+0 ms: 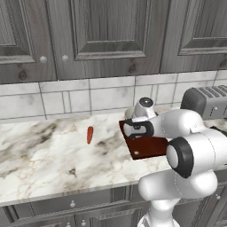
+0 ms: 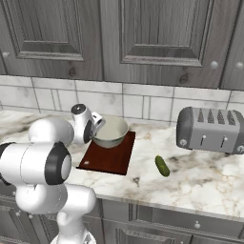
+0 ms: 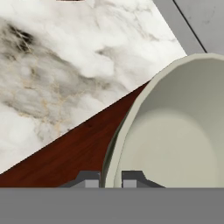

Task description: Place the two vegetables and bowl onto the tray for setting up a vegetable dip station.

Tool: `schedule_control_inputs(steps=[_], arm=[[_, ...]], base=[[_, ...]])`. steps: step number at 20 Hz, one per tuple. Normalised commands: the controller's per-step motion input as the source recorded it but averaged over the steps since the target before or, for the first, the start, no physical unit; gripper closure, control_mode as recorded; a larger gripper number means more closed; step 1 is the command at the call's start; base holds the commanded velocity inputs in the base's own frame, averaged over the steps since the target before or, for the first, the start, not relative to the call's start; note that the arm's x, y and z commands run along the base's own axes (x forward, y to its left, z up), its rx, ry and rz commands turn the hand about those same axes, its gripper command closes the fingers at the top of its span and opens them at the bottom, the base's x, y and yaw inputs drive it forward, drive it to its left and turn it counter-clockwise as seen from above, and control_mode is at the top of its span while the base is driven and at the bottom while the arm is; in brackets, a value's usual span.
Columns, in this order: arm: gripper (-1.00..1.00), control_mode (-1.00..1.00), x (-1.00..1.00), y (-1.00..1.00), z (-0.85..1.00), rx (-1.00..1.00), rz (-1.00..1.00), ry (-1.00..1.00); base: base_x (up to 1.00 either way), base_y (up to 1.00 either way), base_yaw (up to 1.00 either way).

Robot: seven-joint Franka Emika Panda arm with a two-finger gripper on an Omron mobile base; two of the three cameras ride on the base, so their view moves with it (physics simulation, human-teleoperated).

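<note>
Bowl (image 2: 110,131) sits over the far left part of the tray (image 2: 112,157), its pale grey-beige wall and greenish-cream inside tipped a little toward the arm; whether its base touches the tray or hangs just above it I cannot tell. The claw (image 3: 110,178) is closed tight on the bowl's near rim: in the hand view one dark fingertip stands outside the wall and the other inside it, with the thin rim pinched between them. In the right base view the white hand reaches the bowl from its left side.

The tray, dark reddish-brown and flat, lies on the marble desk (image 2: 205,176) in front of the tiled wall, and its near half is bare.

The cucumber (image 2: 162,166), small and dark green, lies on the desk to the right of the tray, apart from it, between the tray and the grey toaster (image 2: 212,129). The carrot (image 1: 90,135), slim and orange-red, lies on the desk on the other side, well to the left of the tray in the left base view, pointing roughly away from the robot.
</note>
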Motion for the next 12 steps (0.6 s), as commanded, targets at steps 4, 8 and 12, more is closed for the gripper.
schedule_control_inputs(steps=[4,8,12], arm=[[1.00,-1.00,0.00,0.03,-0.11,-0.02,0.00,0.00],[1.00,-1.00,0.00,0.01,-0.07,-0.04,0.00,0.00],[1.00,-1.00,0.00,0.00,-0.01,-0.03,0.00,0.00]], base=[[0.00,0.00,0.00],[0.00,0.00,0.00],[0.00,0.00,0.00]])
